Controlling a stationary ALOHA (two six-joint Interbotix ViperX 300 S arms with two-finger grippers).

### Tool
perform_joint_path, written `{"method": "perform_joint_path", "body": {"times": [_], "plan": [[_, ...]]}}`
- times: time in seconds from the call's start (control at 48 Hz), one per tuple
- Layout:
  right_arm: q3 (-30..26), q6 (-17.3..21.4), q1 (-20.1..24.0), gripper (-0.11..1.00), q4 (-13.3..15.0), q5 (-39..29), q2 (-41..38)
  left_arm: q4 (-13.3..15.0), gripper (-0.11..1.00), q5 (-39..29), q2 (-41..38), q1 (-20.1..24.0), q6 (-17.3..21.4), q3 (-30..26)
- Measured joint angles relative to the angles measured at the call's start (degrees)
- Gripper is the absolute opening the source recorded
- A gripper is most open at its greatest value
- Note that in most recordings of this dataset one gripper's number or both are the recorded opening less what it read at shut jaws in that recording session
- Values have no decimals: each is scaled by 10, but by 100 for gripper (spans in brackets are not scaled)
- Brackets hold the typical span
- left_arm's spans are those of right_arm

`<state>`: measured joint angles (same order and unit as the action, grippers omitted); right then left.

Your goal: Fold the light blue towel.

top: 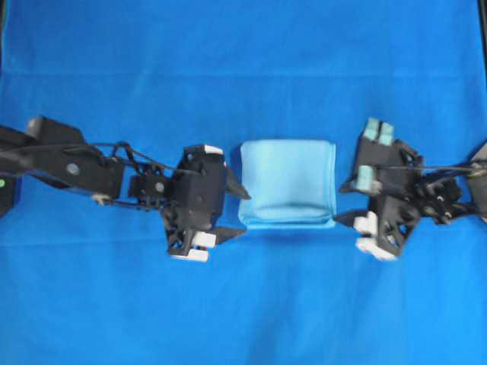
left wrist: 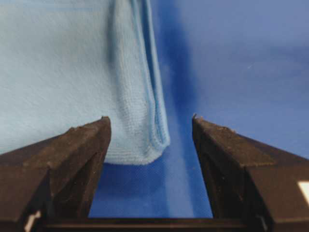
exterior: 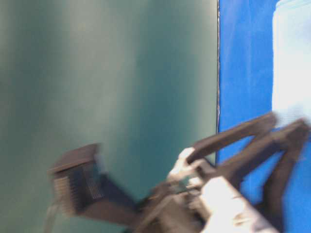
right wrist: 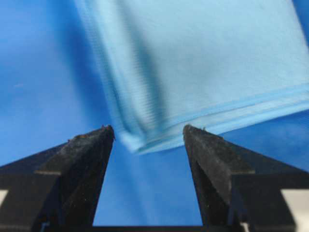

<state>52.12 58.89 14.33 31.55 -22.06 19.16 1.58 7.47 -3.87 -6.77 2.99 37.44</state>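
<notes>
- While the towel (top: 288,184) lies folded into a compact stack on the sheet (top: 243,61), midway between the two arms, both grippers stand wide open and hold nothing
- Left gripper (top: 237,207) sits just beside the towel's left edge in the overhead view; its wrist view shows the towel's rounded corner (left wrist: 145,145) between the spread fingers (left wrist: 82,145), clear of both
- Right gripper (top: 348,201) sits just beside the right edge; its wrist view shows a layered corner (right wrist: 140,140) ahead of the gap, untouched
- Judging by the neat stack and the empty jaws, the step in hand looks like letting go and backing off, or checking whether one more fold is wanted
- To do it well, draw each gripper straight away from the cloth, fingers kept apart, so no tip snags a hem and drags the layers askew
- Lift before swinging sideways, since the left fingertip in the overhead view is very close to the edge
- If another fold is meant, take all layers at a corner together, not just the top one
- Table-level view is blurred, showing a dark arm and just a strip of the towel, so it gives no help on contact
</notes>
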Motion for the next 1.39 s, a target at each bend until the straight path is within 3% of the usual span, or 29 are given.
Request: {"method": "perform_joint_path", "body": {"times": [0.166, 0.25, 0.666, 1.082, 1.394], "plan": [[3, 0, 15, 62, 13, -49, 67, 1, 65, -33, 77, 0, 3, 18], [13, -1, 15, 62, 33, -68, 105, 0, 65, -35, 117, 0, 3, 39], [87, -8, 16, 62, 110, -106, 320, 0, 65, -22, 323, 16, 3, 180], [202, -7, 16, 62, 121, -118, 482, 0, 64, -18, 541, 23, -4, 325], [224, 1, 16, 61, 121, -113, 504, 0, 62, -9, 635, 29, -6, 410]]}}
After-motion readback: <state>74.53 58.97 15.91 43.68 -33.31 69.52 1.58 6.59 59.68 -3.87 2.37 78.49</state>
